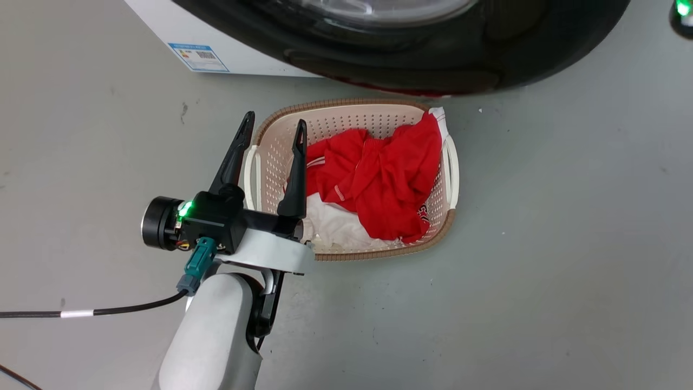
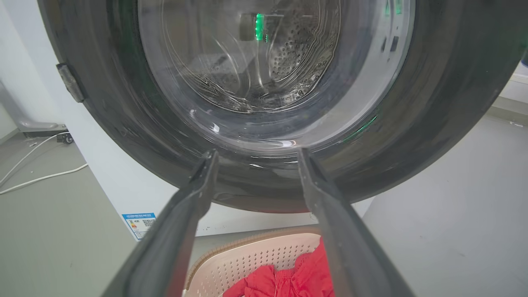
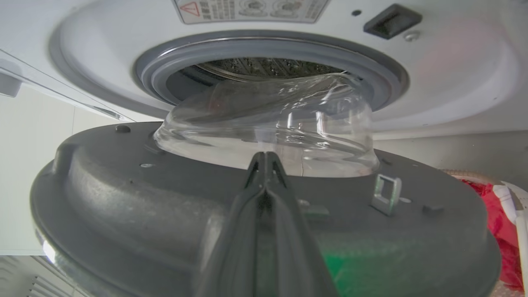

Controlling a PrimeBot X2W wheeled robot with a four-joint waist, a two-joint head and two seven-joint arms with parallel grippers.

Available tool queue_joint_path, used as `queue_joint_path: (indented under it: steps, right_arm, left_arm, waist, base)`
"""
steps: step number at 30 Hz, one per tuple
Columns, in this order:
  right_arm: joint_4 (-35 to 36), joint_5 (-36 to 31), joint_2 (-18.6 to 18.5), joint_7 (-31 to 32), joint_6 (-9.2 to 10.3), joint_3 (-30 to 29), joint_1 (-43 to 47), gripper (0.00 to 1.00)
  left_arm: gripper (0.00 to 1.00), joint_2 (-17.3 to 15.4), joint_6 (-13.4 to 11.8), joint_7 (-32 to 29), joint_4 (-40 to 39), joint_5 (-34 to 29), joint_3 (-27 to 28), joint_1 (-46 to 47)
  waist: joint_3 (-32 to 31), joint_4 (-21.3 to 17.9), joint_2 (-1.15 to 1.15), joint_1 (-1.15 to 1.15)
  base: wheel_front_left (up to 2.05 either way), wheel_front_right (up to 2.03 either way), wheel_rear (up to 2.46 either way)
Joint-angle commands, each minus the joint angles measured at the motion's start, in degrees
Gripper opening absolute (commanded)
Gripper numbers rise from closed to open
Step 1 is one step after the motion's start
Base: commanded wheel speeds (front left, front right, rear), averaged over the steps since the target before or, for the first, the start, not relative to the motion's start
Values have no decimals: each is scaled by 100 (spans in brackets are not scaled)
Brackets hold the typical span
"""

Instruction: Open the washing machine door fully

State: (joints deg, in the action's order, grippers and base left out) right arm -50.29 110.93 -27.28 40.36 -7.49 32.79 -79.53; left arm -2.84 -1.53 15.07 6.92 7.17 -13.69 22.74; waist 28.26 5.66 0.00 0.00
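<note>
We held our left pincer (image 1: 275,120) spread over the laundry basket (image 1: 346,104), the washing machine door (image 1: 433,54) at twelve o'clock. Our right pincer (image 3: 266,160) was pressed together.

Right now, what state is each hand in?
Left hand: open, holding nothing.
Right hand: closed, holding nothing.

Bright, even, soft light from above; only faint shadows on the grey floor (image 1: 568,244). White glare streaks and a green reflection (image 2: 259,27) on the door (image 2: 453,103) glass. Bowed, stretched edges in both wrist views; jaws at lower centre blurred.
</note>
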Motion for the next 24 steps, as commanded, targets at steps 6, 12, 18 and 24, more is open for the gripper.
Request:
queue_joint_path:
  steps: [6,12,18,24]
  right_arm:
    - [337,75,100,224,0,183,525,0]
    - [748,-25,99,310,0,463,1064,0]
    - [1159,36,162,254,0,662,1576,0]
    - [1485,104,274,85,0,859,2003,0]
  left_arm:
    - [100,-6,-14,14,91,31,35,-212]
    - [100,-7,16,15,171,32,63,-434]
    - [100,-6,6,15,245,62,85,-647]
    - [100,-6,23,14,328,66,86,-840]
  waist:
    - [-384,-51,0,0]
    - [-746,-62,0,0]
    - [-1113,-54,0,0]
    - [-1458,-47,0,0]
  base:
    - [0,0,0]
    - [0,0,0]
    - [0,0,0]
    - [0,0,0]
